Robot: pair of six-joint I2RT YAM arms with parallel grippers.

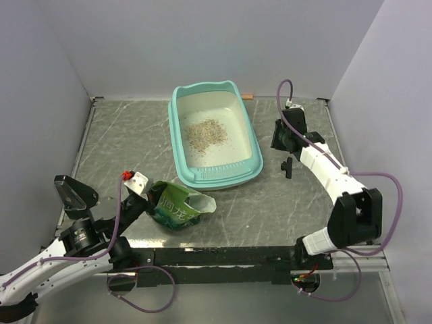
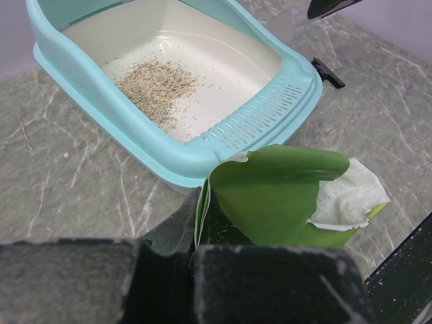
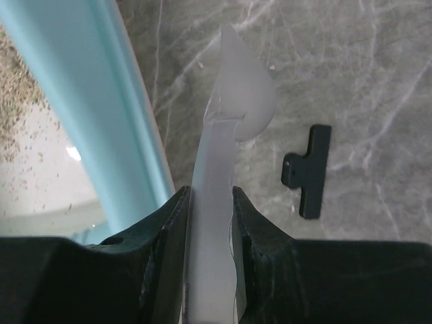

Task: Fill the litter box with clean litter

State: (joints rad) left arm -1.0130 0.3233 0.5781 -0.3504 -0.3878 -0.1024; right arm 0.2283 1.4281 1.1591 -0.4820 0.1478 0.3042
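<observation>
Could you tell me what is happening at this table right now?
The left claw is shut on the green bag, which lies at the near end of the litter box. The right claw holds a clear scoop beside the box's right rim. Only a small patch of litter lies inside.

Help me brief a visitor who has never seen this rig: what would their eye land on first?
The big turquoise litter box at far centre of the table, with a small patch of litter on its whitish floor. Near the front left, the left tool pinches a crumpled green bag; right of the box, the right tool grips a clear scoop.
</observation>
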